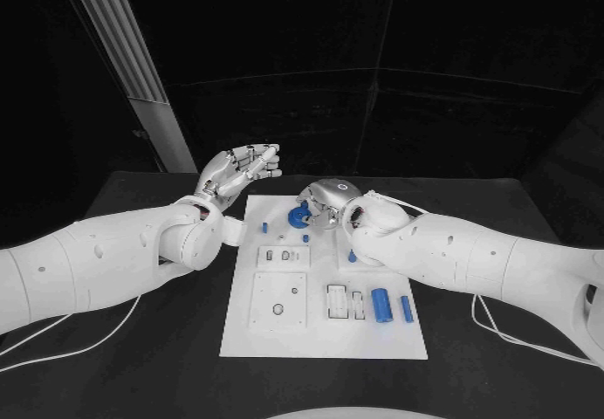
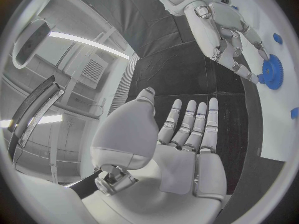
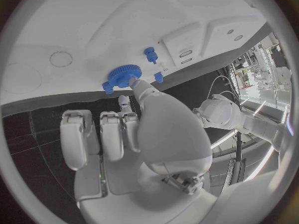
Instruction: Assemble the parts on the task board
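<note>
- Right hand (image 1: pixel 330 202) pinches blue gear (image 1: pixel 299 216) at task board (image 1: pixel 378 340) 12 o'clock end, probably seating it.
- Left hand (image 1: pixel 236 173) raised at 11 o'clock, fingers apart, holding nothing, keeps clear.

The task board (image 1: pixel 325 340) is set mid-table; the gear (image 1: pixel 299 216) is found at its 12 o'clock end, two cylinders (image 1: pixel 380 305) toward 4 o'clock.

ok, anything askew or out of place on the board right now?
Nothing stands out. The task board lies square on the table, and the blue parts on it are tidy. The right robot hand touches the blue gear at the far end; the left robot hand is raised and holds nothing.
</note>
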Motion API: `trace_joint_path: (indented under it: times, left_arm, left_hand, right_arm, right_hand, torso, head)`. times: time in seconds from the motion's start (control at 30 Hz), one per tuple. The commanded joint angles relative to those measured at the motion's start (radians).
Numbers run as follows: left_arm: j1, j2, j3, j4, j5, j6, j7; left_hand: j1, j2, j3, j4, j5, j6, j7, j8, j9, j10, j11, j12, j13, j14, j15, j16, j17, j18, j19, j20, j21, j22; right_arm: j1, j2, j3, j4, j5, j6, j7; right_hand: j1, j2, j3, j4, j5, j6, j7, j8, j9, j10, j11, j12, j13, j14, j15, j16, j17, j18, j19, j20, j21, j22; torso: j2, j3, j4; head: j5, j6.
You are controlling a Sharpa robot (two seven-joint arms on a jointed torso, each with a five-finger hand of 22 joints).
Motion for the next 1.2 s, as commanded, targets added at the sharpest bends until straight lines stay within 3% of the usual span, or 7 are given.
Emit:
trace_joint_path:
  times: [0.03,0.27,0.4,0.5,0.73,0.97,1.2]
  left_arm:
    - [0.002,0.000,0.001,0.001,0.000,0.006,0.200]
    - [0.002,0.000,0.001,0.000,0.000,0.006,0.200]
    - [0.001,0.002,0.001,-0.002,0.000,0.007,0.201]
    - [0.001,0.002,0.001,-0.007,0.000,0.007,0.201]
    - [0.000,0.014,0.001,-0.031,0.000,0.008,0.201]
    - [-0.006,0.031,0.001,-0.060,0.000,0.009,0.202]
    - [-0.016,0.047,0.001,-0.080,0.000,0.013,0.203]
  left_hand:
    - [0.003,0.007,-0.004,0.000,0.002,-0.010,0.111,0.003,0.000,-0.006,0.003,-0.002,0.001,-0.005,0.002,0.001,0.002,-0.010,-0.006,0.003,-0.003,-0.001]
    - [0.003,0.007,-0.005,0.000,0.002,-0.011,0.111,0.004,0.001,-0.006,0.003,-0.002,0.001,-0.006,0.002,0.002,0.002,-0.011,-0.007,0.003,-0.003,-0.001]
    - [0.003,0.007,-0.005,0.000,0.002,-0.011,0.111,0.004,0.001,-0.006,0.003,-0.002,0.001,-0.006,0.002,0.002,0.002,-0.011,-0.007,0.003,-0.003,-0.001]
    - [0.003,0.007,-0.005,0.000,0.002,-0.011,0.111,0.004,0.001,-0.006,0.003,-0.002,0.001,-0.006,0.002,0.002,0.002,-0.011,-0.007,0.003,-0.003,-0.001]
    - [0.004,0.008,-0.005,0.000,0.003,-0.012,0.111,0.005,0.001,-0.006,0.003,-0.002,0.001,-0.006,0.002,0.002,0.002,-0.011,-0.007,0.003,-0.003,-0.001]
    - [0.004,0.008,-0.005,0.000,0.003,-0.012,0.111,0.005,0.001,-0.006,0.003,-0.002,0.001,-0.006,0.002,0.002,0.002,-0.011,-0.007,0.003,-0.003,-0.001]
    - [0.004,0.008,-0.005,0.000,0.003,-0.012,0.111,0.006,0.001,-0.007,0.003,-0.002,0.001,-0.006,0.002,0.002,0.002,-0.011,-0.008,0.003,-0.003,-0.002]
  right_arm:
    - [0.002,0.001,0.000,0.002,-0.006,-0.002,0.000]
    - [0.002,-0.002,0.000,0.006,-0.006,-0.028,0.014]
    - [0.002,-0.015,0.000,0.017,0.000,-0.100,0.050]
    - [0.003,-0.047,0.001,0.059,0.046,-0.180,0.096]
    - [0.028,-0.176,0.001,0.207,0.233,-0.276,0.166]
    - [0.052,-0.337,0.001,0.332,0.349,-0.260,0.222]
    - [0.056,-0.453,-0.001,0.363,0.374,-0.221,0.257]
  right_hand:
    - [-0.010,-0.001,0.000,-0.004,-0.006,-0.007,0.000,-0.005,-0.001,0.104,-0.007,0.003,0.263,0.104,-0.008,0.002,0.263,-0.015,0.106,-0.007,0.003,0.263]
    - [-0.012,0.000,-0.001,-0.004,-0.006,0.006,-0.001,0.000,0.002,0.104,-0.009,0.003,0.263,0.104,-0.010,0.002,0.263,-0.015,0.106,-0.009,0.003,0.263]
    - [-0.027,0.004,-0.007,0.002,-0.007,0.051,0.004,0.019,0.010,0.104,-0.006,0.003,0.263,0.104,-0.014,0.002,0.263,-0.015,0.106,-0.015,0.003,0.263]
    - [-0.056,0.007,-0.017,0.021,-0.011,0.106,0.017,0.042,0.019,0.104,0.005,0.003,0.263,0.104,-0.009,0.002,0.263,-0.015,0.106,-0.013,0.003,0.263]
    - [-0.096,0.014,-0.042,0.053,-0.065,0.219,0.044,0.081,0.036,0.104,0.030,0.003,0.263,0.104,0.010,0.002,0.263,-0.015,0.106,0.002,0.003,0.263]
    - [-0.108,0.014,-0.066,0.076,-0.134,0.208,0.043,0.054,0.026,0.104,0.031,0.003,0.263,0.104,0.015,0.002,0.263,-0.015,0.106,0.011,0.003,0.263]
    - [-0.104,0.013,-0.092,0.096,-0.170,0.176,0.031,0.023,0.015,0.104,0.019,0.003,0.263,0.104,0.011,0.002,0.263,-0.015,0.106,0.009,0.003,0.263]
  torso:
    - [0.000,-0.0002,0.0004]
    - [0.000,0.0000,0.0003]
    - [0.000,0.0007,0.0012]
    - [-0.002,0.0010,-0.0001]
    - [-0.006,-0.0009,-0.0033]
    - [-0.017,-0.0002,-0.0118]
    - [-0.026,0.0047,-0.0201]
  head:
    - [0.000,0.000]
    - [-0.001,0.000]
    - [0.000,0.002]
    - [0.003,0.002]
    - [0.004,0.002]
    - [0.001,0.000]
    - [-0.027,0.002]
